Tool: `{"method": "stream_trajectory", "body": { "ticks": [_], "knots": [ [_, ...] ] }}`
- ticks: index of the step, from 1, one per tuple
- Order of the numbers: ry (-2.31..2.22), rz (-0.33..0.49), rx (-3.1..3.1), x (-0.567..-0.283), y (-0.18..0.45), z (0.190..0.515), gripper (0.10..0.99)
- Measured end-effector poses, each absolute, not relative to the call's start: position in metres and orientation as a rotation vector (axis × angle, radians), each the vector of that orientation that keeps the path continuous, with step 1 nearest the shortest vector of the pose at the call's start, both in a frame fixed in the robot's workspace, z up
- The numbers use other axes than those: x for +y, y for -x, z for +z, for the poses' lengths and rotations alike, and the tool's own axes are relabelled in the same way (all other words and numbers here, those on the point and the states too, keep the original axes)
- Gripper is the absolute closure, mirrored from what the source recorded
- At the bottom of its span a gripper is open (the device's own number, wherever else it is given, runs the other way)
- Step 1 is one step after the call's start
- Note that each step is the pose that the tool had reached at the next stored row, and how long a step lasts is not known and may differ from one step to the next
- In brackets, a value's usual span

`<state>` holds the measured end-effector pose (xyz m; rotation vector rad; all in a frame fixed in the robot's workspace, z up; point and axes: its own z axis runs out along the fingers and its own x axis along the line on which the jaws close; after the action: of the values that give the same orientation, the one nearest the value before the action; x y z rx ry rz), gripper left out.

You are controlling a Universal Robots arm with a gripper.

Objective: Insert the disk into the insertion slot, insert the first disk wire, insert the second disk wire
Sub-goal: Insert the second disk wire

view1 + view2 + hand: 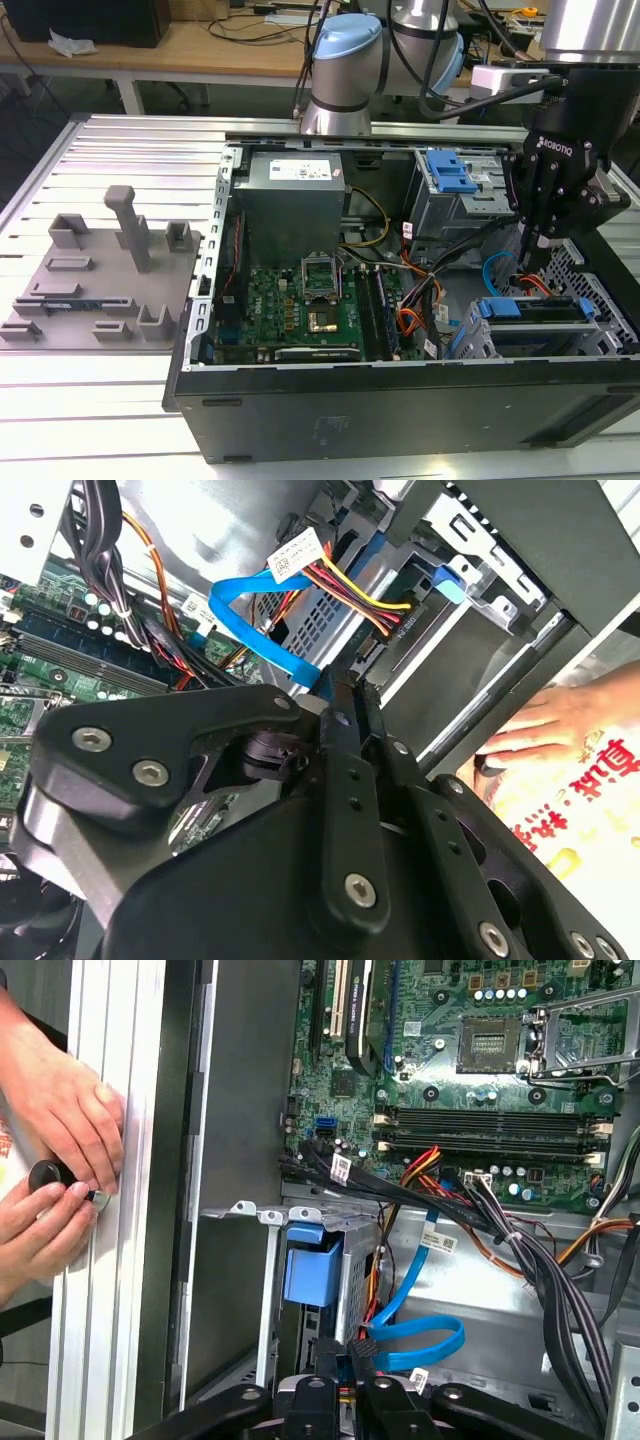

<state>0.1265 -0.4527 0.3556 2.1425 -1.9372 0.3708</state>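
Gripper: black gripper (530, 262) hangs over the end of the computer case (400, 400) at the exterior view's right, fingers pointing down among the cables just behind the low drive cage.
Jaws: fingers pressed close together in both wrist views; in the first wrist view a small black connector (362, 1352) sits pinched between the tips, with the flat blue cable (425, 1345) looping away from it.
Disk: drive in its blue carrier (535, 309) lies seated in the low grey cage, its blue front edge showing across the bay in the exterior view.
Slot: insertion slot (490, 340) is the low perforated metal bay at the near corner of the case on the exterior view's right, already filled by the drive.
Disk versus jaws: drive sits just below and in front of the fingertips in the exterior view; the tips hover near its rear edge, and contact with the drive itself cannot be told.
Cables: blue cable (262, 615) curves in a loop ahead of the fingers (345, 730), beside a bundle of red, yellow and black wires (355, 590).
Taller cage: grey cage with a blue tab (450, 175) stands farther back in the case.
Hands: a person's hands (55, 1160) rest on the table rail outside the case wall.
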Motion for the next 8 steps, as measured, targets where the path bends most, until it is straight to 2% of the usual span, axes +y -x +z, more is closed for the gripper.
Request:
{"method": "stream_trajectory", "body": {
  "ticks": [2,8],
  "knots": [
    [-2.143,0.370,-1.938,-0.4526,-0.1265,0.3555,0.925],
    [-2.198,0.270,-1.989,-0.4575,-0.1321,0.3556,0.925]
  ]
}}
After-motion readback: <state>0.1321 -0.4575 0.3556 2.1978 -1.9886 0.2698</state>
